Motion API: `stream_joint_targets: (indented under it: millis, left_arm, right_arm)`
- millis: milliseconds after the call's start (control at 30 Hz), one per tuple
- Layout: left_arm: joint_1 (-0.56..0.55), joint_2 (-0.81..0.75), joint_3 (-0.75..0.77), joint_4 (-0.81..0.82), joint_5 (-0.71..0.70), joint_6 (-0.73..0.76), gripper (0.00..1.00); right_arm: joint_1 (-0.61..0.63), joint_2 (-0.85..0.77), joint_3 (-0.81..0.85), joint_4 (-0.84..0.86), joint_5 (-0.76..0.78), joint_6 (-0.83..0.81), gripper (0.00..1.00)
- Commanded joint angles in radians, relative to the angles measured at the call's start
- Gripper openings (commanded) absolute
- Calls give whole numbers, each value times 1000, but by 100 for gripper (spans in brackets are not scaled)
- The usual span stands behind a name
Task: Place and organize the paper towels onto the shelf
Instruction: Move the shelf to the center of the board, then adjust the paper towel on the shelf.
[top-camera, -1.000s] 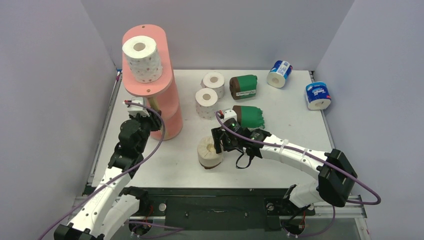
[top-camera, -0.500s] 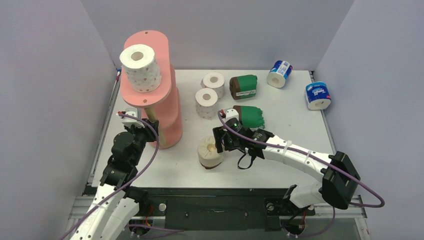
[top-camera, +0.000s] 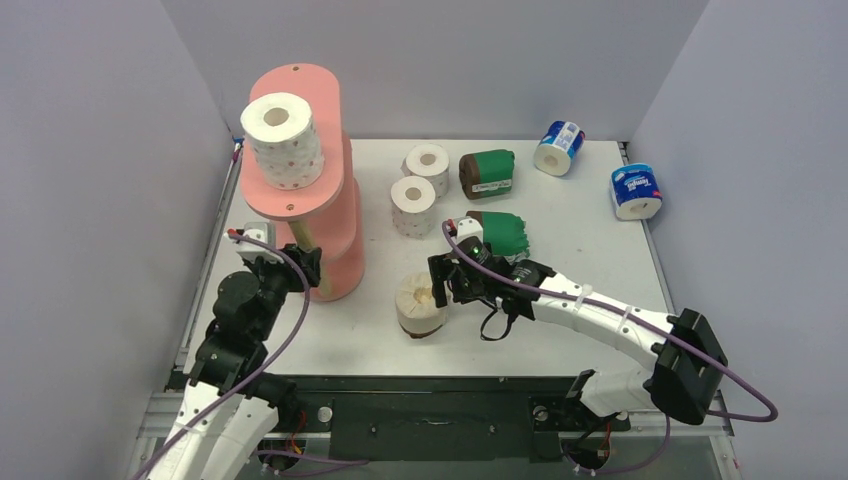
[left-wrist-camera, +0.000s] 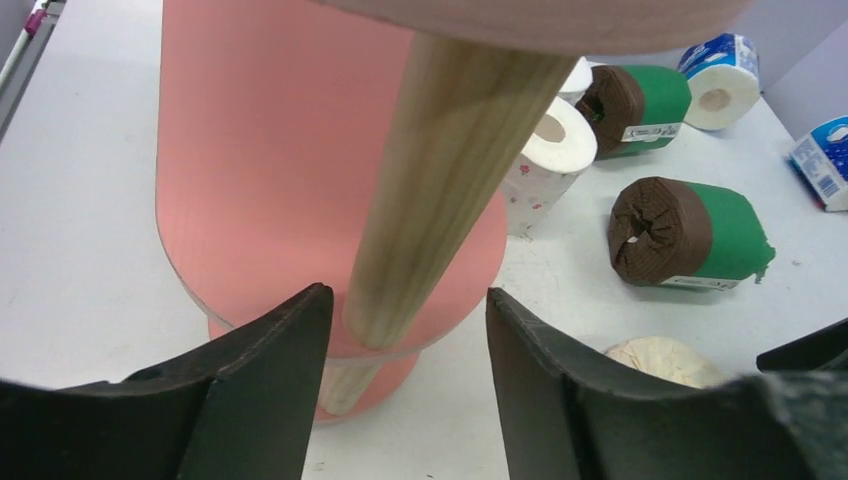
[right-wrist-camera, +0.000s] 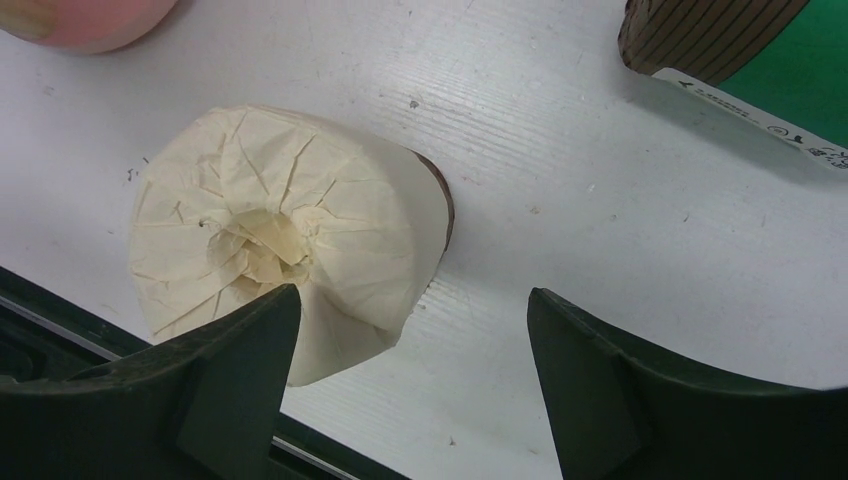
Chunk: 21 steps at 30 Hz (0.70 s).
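- Top view: the shelf (top-camera: 296, 85) stands at the left of the table (top-camera: 590, 250). One dotted roll (top-camera: 283, 140) sits upright on the near end of its top board. My left claw (top-camera: 296, 268) is at the shelf's near post. My right claw (top-camera: 442, 285) is just right of the cream roll (top-camera: 418, 303), close to the table's near edge. The other paper towels (top-camera: 413, 200) lie farther off on the table, unshelved. Hazard: a nudge to the shelf could tip the dotted roll off that near end.
- Left wrist view: my left claw (left-wrist-camera: 405, 300) has its jaws apart, one on each side of the wooden post (left-wrist-camera: 450, 170), gripping nothing. Clearance on the left side is slight. Hazard: any sideways travel before backing clear would drag the post and rock the shelf.
- Right wrist view: my right claw (right-wrist-camera: 412, 300) is spread wide and empty. The cream roll (right-wrist-camera: 280, 240) lies off-centre, toward the left jaw rather than between the two. Hazard: closing from here would likely shove the roll toward the near edge, or pinch only its crumpled wrap.
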Motion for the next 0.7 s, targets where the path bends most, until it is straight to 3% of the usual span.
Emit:
stream_joint_targets:
  millis: [0, 433, 667]
  left_arm:
    - [-7, -25, 89, -60, 30, -10, 58]
    - [-17, -120, 303, -342, -87, 2, 65]
    - [-16, -109, 418, -220, -98, 68, 78]
  right_arm:
    - [-4, -66, 48, -7, 5, 29, 80]
    - [-7, -88, 45, -6, 40, 23, 80]
    - [-9, -116, 32, -5, 55, 11, 80]
